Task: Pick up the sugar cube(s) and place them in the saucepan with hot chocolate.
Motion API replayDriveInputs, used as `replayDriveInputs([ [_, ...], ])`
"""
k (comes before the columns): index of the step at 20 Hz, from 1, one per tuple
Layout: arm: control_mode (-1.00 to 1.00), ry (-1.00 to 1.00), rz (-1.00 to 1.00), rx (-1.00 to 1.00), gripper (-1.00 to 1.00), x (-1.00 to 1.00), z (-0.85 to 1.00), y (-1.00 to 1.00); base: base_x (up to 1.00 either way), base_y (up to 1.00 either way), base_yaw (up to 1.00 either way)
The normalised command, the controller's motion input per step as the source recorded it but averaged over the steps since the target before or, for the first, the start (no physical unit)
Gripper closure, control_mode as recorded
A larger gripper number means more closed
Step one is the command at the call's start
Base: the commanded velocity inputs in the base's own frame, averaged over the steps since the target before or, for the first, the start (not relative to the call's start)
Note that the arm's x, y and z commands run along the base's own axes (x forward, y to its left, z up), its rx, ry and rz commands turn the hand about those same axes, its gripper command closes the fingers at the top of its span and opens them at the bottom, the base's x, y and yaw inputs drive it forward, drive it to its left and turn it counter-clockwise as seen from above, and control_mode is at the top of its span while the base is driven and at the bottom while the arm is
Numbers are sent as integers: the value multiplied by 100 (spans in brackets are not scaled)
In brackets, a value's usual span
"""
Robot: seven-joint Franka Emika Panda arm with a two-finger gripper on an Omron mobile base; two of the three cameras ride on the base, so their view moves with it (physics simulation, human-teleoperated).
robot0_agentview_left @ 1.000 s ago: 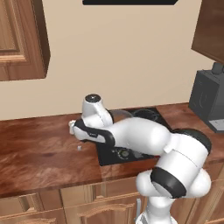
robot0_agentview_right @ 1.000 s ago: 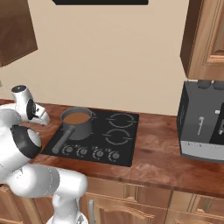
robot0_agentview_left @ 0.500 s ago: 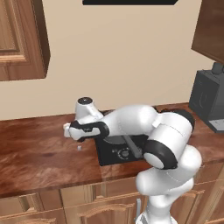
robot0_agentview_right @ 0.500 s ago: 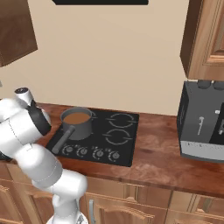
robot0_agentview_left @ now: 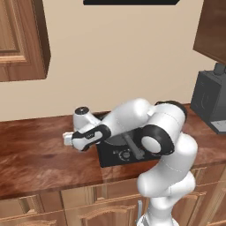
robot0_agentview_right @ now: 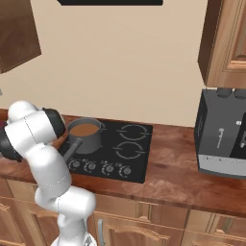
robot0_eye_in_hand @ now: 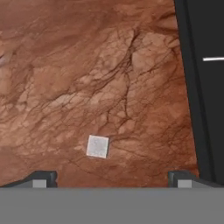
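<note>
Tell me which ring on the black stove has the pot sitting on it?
The front-left ring, nearest the robot arm, holds the saucepan of brown hot chocolate. The other rings on the stove are bare.

a reddish-brown marbled counter (robot0_agentview_right: pixel 173 178) carries a black cooktop (robot0_agentview_right: pixel 129 153), a dark coffee machine (robot0_agentview_right: pixel 223 134) at its right end, and a tiny white sugar cube (robot0_eye_in_hand: pixel 97 146) left of the cooktop.
</note>
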Motion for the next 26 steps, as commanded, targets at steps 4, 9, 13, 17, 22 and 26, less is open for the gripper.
replayDriveInputs([
  [4, -100, 3, -2, 0, -100, 11, -24, 1, 0, 0, 0],
  [9, -100, 10, 0, 0, -100, 26, -8, 5, 0, 0, 0],
  [13, -100, 10, 0, 0, -100, 27, -13, 11, 0, 0, 0],
  [17, -100, 7, 0, 0, -100, 24, -16, 15, 0, 0, 0],
  [22, -100, 4, 0, 0, -100, 6, -17, 7, 0, 0, 0],
  [26, -100, 0, 0, 0, -100, -13, -13, 0, 0, 0, 0],
])
